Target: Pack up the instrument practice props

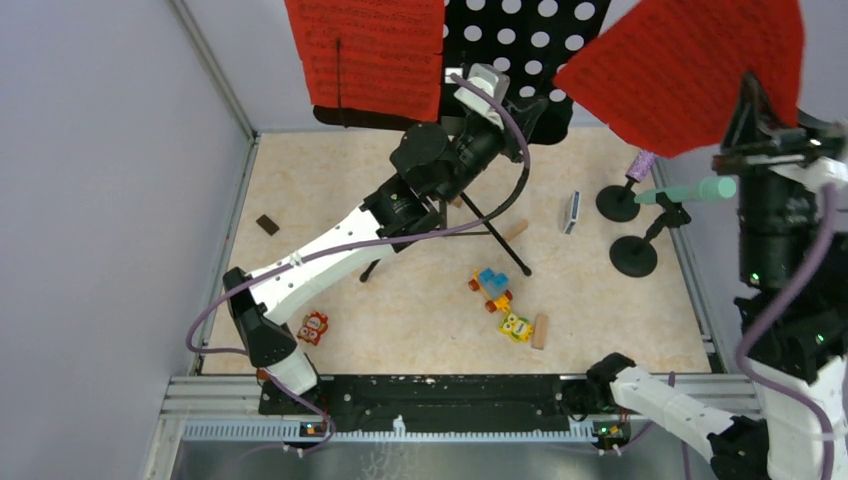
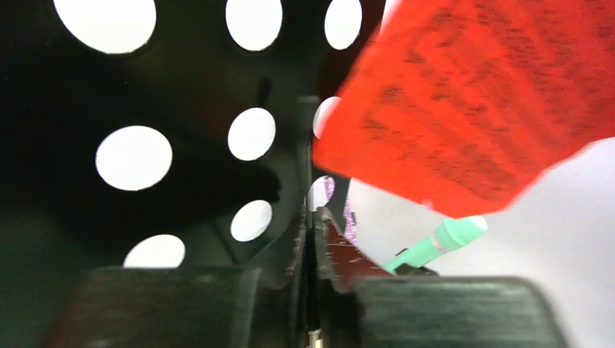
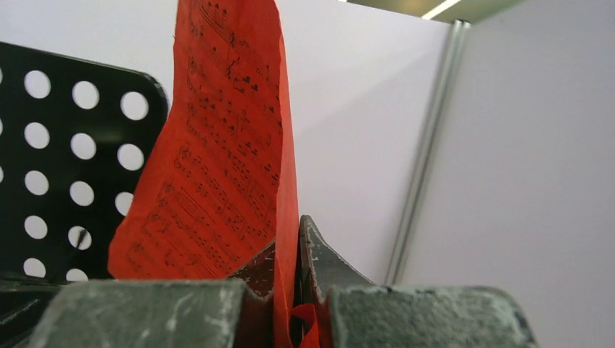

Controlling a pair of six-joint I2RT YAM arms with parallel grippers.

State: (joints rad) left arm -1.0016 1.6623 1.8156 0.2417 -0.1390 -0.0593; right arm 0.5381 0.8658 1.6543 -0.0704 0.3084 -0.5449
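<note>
The black perforated music rack (image 1: 520, 40) stands at the back on tripod legs (image 1: 500, 235), with one red sheet-music page (image 1: 370, 55) on its left side. My left gripper (image 1: 490, 85) is shut on the rack's thin page-holding arm. My right gripper (image 1: 765, 110) is shut on a second red page (image 1: 690, 70) and holds it in the air at the right; the page stands upright between the jaws (image 3: 217, 167). The mint-green microphone (image 1: 700, 190) and the purple microphone (image 1: 641, 163) each sit in a round-based black holder (image 1: 633, 255) (image 1: 617, 203).
Toy figures (image 1: 313, 327) (image 1: 516, 327), a toy train (image 1: 492, 287), wooden blocks (image 1: 541, 331) (image 1: 515, 230), a small dark block (image 1: 267, 224) and a grey-blue piece (image 1: 573, 212) lie on the table. Walls close the left, back and right sides.
</note>
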